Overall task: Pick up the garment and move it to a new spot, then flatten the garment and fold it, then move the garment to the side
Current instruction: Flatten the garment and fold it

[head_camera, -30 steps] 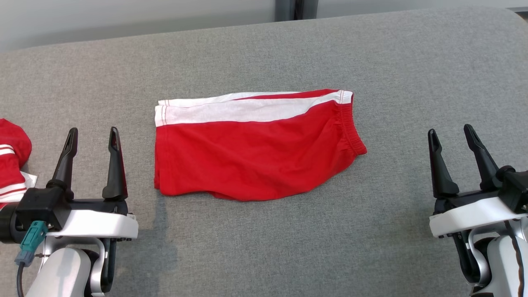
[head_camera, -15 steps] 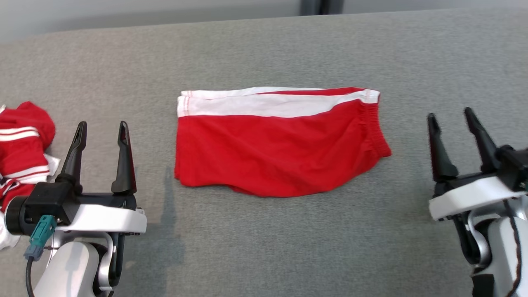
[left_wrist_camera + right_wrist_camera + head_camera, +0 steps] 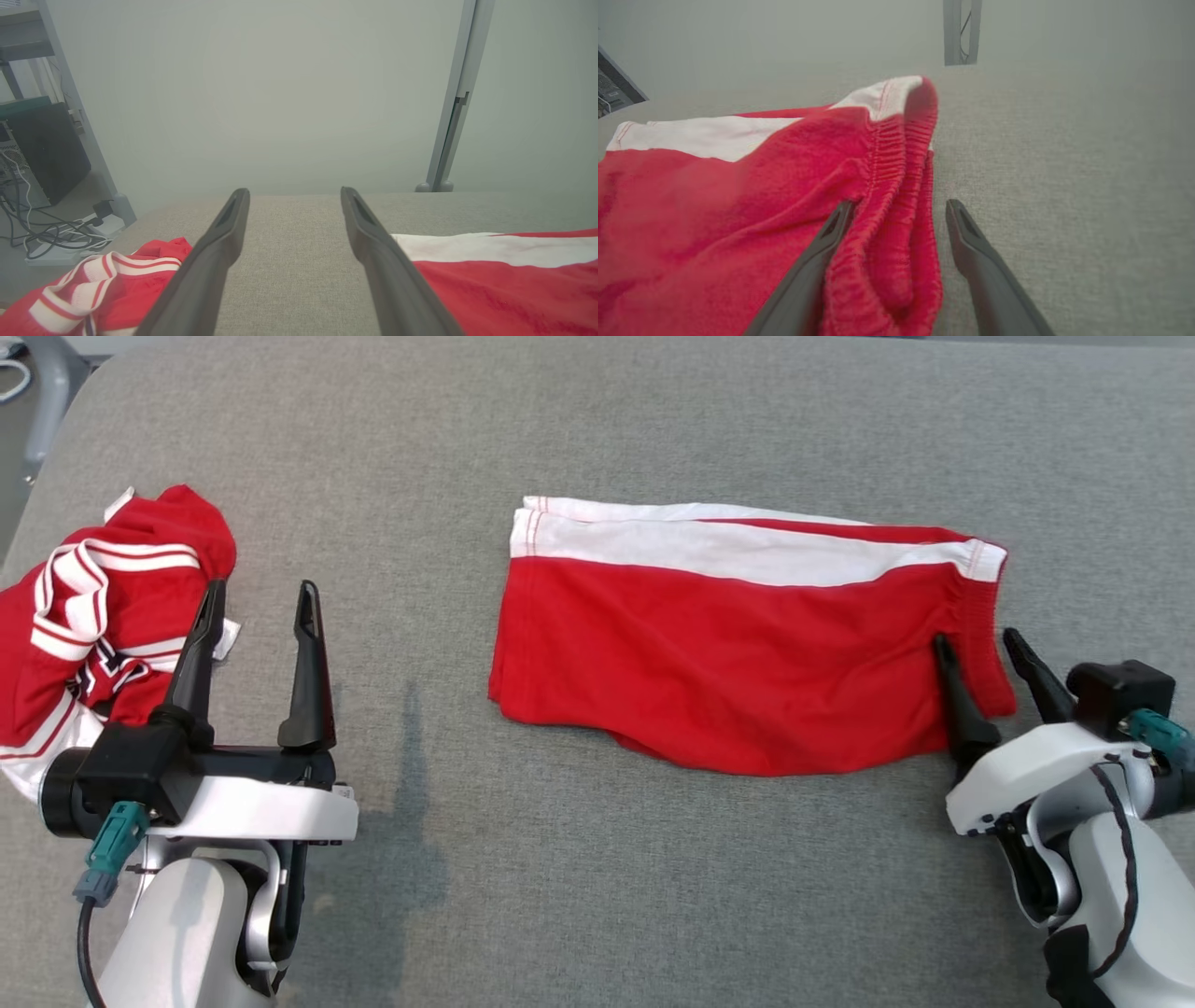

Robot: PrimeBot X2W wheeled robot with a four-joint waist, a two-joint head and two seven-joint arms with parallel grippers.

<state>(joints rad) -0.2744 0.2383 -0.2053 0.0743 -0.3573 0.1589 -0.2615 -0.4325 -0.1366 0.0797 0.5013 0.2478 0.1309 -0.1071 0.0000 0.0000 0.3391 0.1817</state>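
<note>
The red shorts (image 3: 738,644) are laid folded near the middle of the grey surface (image 3: 597,896), so the move to the side is judged the step in hand. The elastic waistband (image 3: 896,154) should be taken deep, with all layers caught, so the fold is not shaken open. The right gripper (image 3: 976,637) is spread wide astride that waistband, with nothing pinched, and the left gripper (image 3: 261,588) is likewise spread and empty, held between the shorts and a crumpled striped garment (image 3: 103,588).

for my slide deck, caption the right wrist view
Open right end effector straddling the elastic waistband of red shorts on grey fabric surface.
</note>
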